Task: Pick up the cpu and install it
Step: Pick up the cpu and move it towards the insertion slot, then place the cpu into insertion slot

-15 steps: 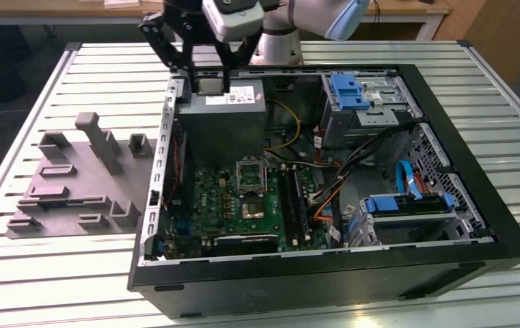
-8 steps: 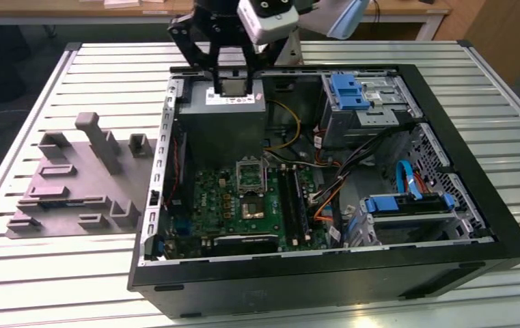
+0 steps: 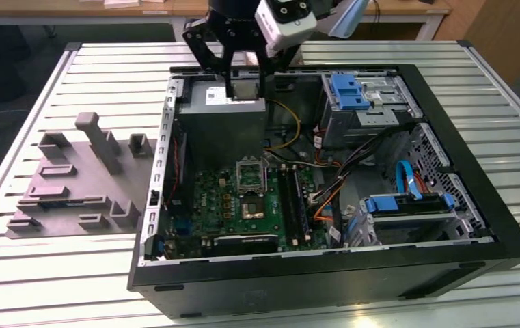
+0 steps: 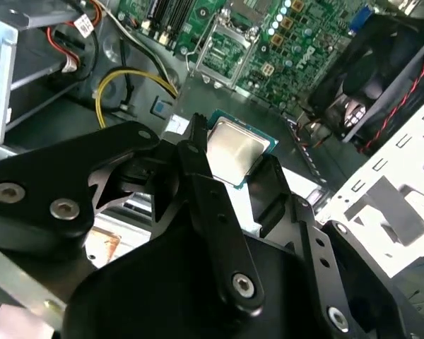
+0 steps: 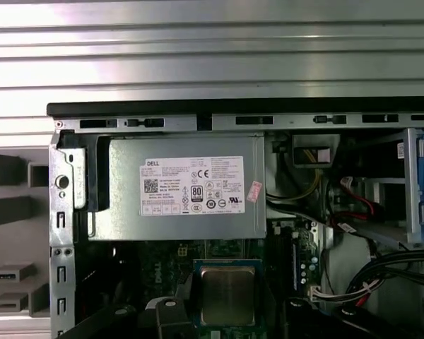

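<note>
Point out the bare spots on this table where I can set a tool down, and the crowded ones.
Bare table slats lie in front of the grey tray at the exterior view's left, and beside the case at its right. Inside the case is crowded: boards, cables, and the gripper holding the cpu.

Power supply (image 3: 221,123) under end effector (image 3: 246,89); socket frame (image 3: 251,174) open above; cables (image 3: 351,166) crowd exterior view's right.

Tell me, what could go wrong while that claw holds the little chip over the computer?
The small square silver chip is pinched by its edges in the black gripper; it could slip onto the grey metal power supply box below. The silver rectangular socket frame is a tight target, so it might seat crooked.
</note>
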Controlling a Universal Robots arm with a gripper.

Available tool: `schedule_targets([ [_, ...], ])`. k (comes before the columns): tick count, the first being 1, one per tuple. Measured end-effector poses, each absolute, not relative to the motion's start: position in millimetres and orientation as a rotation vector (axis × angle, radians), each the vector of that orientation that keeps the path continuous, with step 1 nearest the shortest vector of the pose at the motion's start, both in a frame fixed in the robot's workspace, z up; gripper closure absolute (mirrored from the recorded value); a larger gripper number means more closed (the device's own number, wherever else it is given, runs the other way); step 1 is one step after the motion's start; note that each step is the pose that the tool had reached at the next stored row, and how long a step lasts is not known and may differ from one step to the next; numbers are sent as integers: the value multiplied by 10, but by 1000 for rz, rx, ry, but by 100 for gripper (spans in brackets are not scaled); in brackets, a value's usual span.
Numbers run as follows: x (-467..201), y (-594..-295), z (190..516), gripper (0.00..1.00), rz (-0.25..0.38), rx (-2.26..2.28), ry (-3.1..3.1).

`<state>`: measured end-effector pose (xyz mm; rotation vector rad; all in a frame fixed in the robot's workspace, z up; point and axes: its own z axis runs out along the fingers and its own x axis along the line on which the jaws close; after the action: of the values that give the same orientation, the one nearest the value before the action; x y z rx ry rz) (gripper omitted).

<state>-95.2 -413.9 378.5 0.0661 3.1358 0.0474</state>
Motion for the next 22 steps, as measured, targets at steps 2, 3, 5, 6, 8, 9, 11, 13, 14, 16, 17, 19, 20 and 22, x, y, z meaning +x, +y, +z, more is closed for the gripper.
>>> schedule_targets([
  [2, -942, -4180, 3782, 53, 47, 66, 3136],
  [3, -938, -4197, 3781, 53, 48, 66, 3136],
  [5, -929, -4231, 3779, 53, 48, 66, 3136],
  [6, -922, -4245, 3778, 53, 48, 66, 3136],
  [8, -898, -4259, 3774, 53, 48, 66, 3136],
  [9, -878, -4262, 3772, 53, 48, 66, 3136],
  [11, -820, -4267, 3766, 53, 47, 66, 3136],
  [13, -742, -4269, 3754, 53, 47, 66, 3136],
  [14, -708, -4269, 3748, 53, 47, 66, 3136],
  [16, -693, -4269, 3746, 53, 47, 66, 3136],
  [17, -693, -4269, 3746, 53, 46, 66, 3136],
  [19, -692, -4269, 3746, 53, 45, 66, 3136],
  [20, -692, -4269, 3746, 53, 41, 66, 3136],
  [22, -692, -4269, 3746, 53, 37, 66, 3136],
])
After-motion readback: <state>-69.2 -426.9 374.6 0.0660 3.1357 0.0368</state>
